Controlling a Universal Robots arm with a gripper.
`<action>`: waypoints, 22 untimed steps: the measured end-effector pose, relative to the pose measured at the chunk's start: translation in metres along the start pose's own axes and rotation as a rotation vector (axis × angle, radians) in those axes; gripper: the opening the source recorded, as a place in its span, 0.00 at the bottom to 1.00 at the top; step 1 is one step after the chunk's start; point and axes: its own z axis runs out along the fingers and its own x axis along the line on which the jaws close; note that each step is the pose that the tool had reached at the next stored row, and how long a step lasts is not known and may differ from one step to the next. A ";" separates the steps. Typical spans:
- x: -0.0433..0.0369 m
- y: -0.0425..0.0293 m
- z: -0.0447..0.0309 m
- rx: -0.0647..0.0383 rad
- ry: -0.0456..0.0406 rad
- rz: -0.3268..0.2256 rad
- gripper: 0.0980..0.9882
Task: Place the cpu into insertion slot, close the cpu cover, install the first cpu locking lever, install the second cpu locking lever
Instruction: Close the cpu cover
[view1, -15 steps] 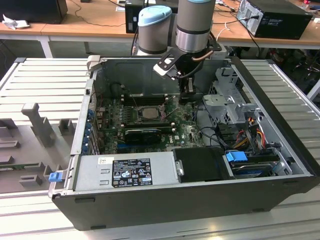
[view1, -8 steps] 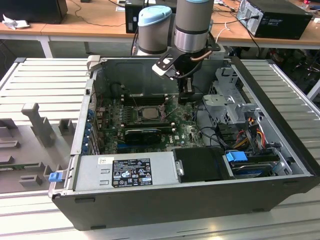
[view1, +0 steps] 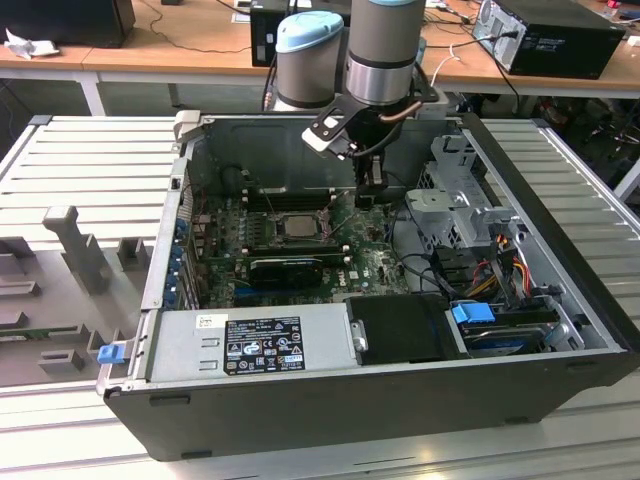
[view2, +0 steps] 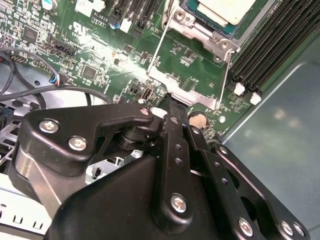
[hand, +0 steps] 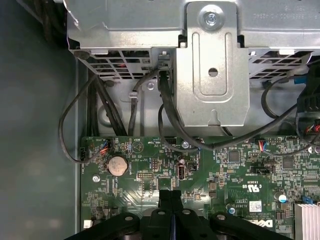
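Gripper (view1: 369, 203) sits inside the open PC case (view1: 560, 190), upper middle of the exterior view, tips low over the green mobo (view1: 380, 265). Jaws clenched: in both wrist views the two black fingers (hand: 164, 197) press flat together w/ nothing seen btwn them.

The cpu (view1: 297, 225) lies in the insertion slot (view2: 197, 31), centre of the exterior view, just to the exterior view's left of the gripper, pale metal top up. In the second wrist view the fingertips are right at the edge of the slot's metal frame, near a thin wire lever (view2: 159, 47); can't tell if touching. RAM slots (view2: 270, 45) run beside the slot.

First wrist view: coin cell (hand: 118, 164), black cables (hand: 167, 115) and silver drive cage (hand: 210, 75) lie beyond the tips. PSU (view1: 250, 340) is at lower middle of the exterior view.
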 end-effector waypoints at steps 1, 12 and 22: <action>0.0000 -0.0005 0.0000 0.000 0.0000 0.000 0.01; -0.0001 -0.0051 -0.0003 0.000 0.0000 0.000 0.01; -0.0002 -0.0104 -0.0006 0.000 0.0000 0.000 0.01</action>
